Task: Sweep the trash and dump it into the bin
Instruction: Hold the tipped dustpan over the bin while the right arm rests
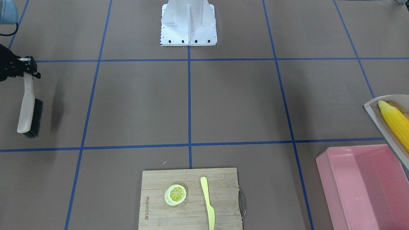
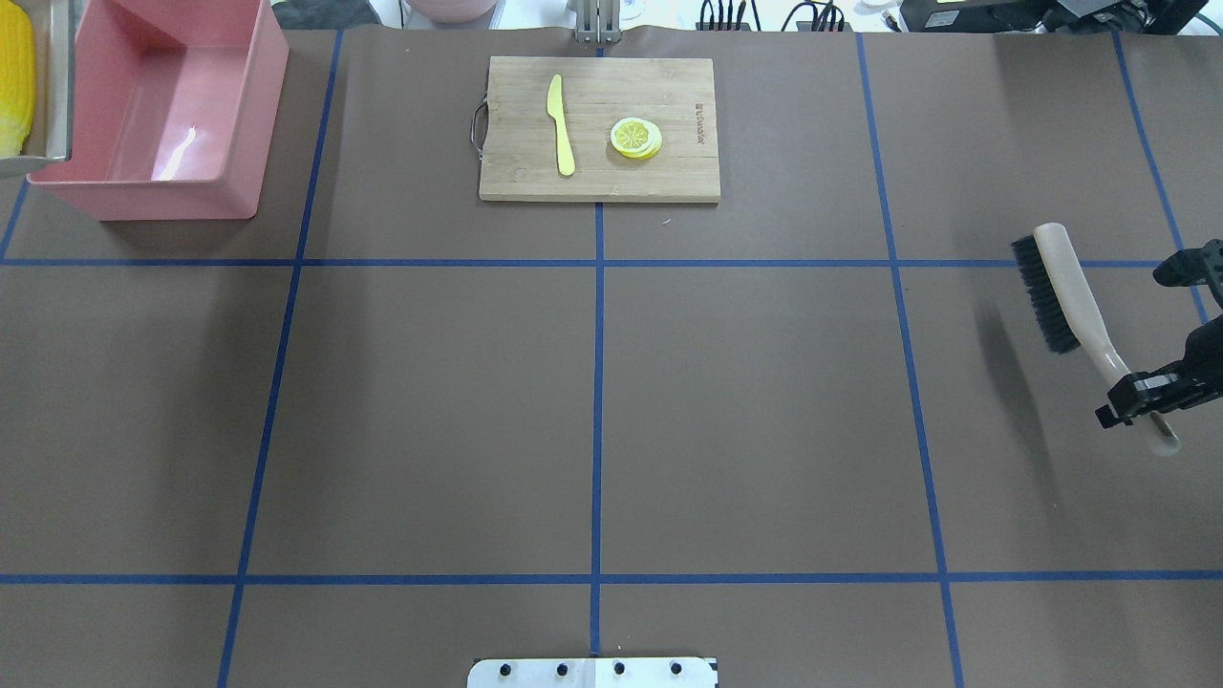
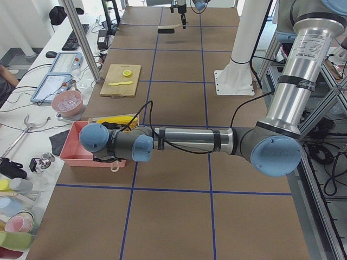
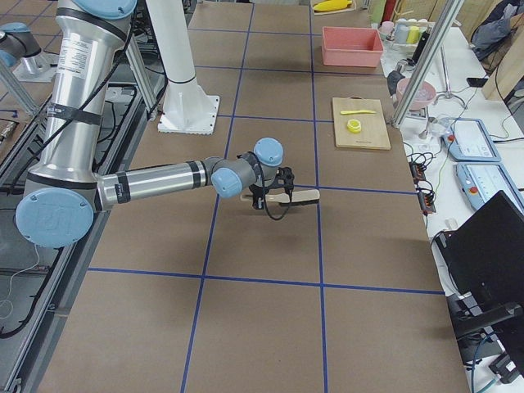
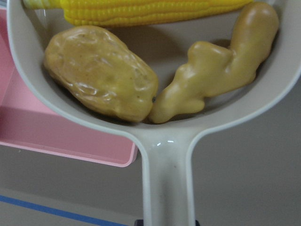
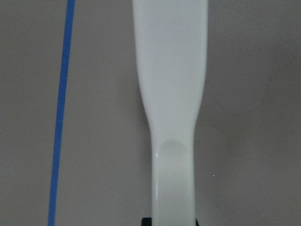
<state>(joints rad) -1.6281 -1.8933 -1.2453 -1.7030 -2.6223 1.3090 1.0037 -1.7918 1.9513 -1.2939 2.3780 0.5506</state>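
In my dustpan (image 5: pixel 160 49) the corn cob (image 5: pixel 141 12) lay farthest from the handle (image 5: pixel 168 188), potato (image 5: pixel 101 77) and ginger root (image 5: pixel 211 75) touching nearer it. The dustpan overhung the bin's (image 2: pixel 143 196) rim at the counter's far-left corner; my brush (image 2: pixel 1061 282) hung near the right edge.

The only lettering is a burnt-in brand stamp (image 1: pixel 147 207) on the wooden cutting board (image 1: pixel 223 191). It runs along the board's short edge opposite its metal handle, just beyond the lemon slice (image 1: pixel 175 194). The letters are too small to read for certain.
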